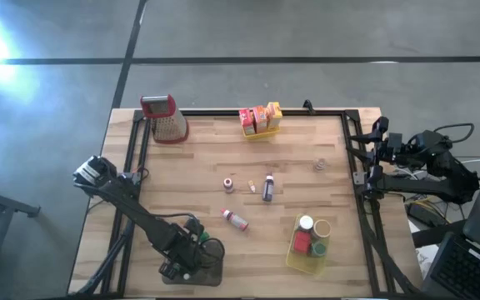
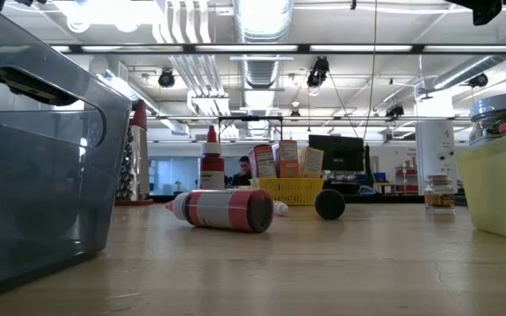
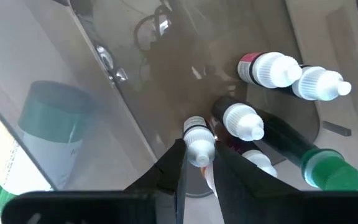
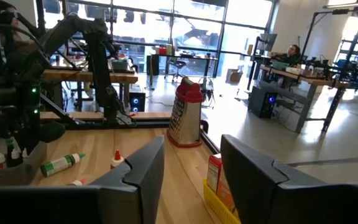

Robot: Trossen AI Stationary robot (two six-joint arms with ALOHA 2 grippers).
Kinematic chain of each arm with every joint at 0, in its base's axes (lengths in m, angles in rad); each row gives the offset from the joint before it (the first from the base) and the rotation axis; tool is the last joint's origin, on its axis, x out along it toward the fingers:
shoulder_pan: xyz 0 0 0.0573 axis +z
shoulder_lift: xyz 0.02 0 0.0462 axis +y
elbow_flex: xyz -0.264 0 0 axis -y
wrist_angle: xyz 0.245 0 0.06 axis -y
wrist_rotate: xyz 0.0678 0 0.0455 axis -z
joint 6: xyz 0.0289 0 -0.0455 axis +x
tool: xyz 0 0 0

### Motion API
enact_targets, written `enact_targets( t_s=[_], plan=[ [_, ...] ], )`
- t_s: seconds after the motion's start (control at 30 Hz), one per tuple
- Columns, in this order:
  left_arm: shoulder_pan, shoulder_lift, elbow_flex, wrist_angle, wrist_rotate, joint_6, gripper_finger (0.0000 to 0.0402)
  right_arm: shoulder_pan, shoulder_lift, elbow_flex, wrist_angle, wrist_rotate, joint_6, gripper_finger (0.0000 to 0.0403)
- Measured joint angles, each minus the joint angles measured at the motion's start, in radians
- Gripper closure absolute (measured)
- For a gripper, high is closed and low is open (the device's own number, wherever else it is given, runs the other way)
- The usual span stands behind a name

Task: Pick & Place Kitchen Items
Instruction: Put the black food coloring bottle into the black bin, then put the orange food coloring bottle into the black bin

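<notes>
In the left wrist view my left gripper points down into the grey tray, shut on a small white-capped bottle. Several more bottles lie on the tray floor beside it. From above, this gripper is over the tray at the table's near left. Loose on the wood lie a red-and-white bottle, a dark bottle, two tiny items and a little jar. My right gripper waits at the right edge, open and holding nothing. My left gripper pinches the small bottle between its two fingers, just behind the white cap. The fingers come from above, pointing down into the tray. They hide the bottle's body. Whether the bottle rests on the tray floor or hangs clear, I cannot tell.
A metal grater with a red handle stands at the far left. One yellow basket with boxes sits at the far edge. Another yellow basket with jars is at the near right. Bare wood lies between them.
</notes>
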Motion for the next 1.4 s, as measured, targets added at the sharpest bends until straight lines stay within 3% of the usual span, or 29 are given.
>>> enact_targets(
  t_s=[0.63, 0.97, 1.4],
  plan=[
    [0.000, 0.000, -0.011, 0.026, 0.003, -0.031, 0.0334, 0.000, 0.000, 0.000, 0.000, 0.000, -0.002, 0.0203],
    [0.000, 0.000, -0.012, 0.024, 0.004, -0.031, 0.0294, 0.000, 0.000, 0.000, 0.000, 0.000, -0.002, 0.0191],
    [0.000, 0.000, 0.005, 0.017, 0.003, -0.042, 0.0280, 0.000, 0.000, 0.000, 0.000, 0.000, -0.002, 0.0213]
  ],
)
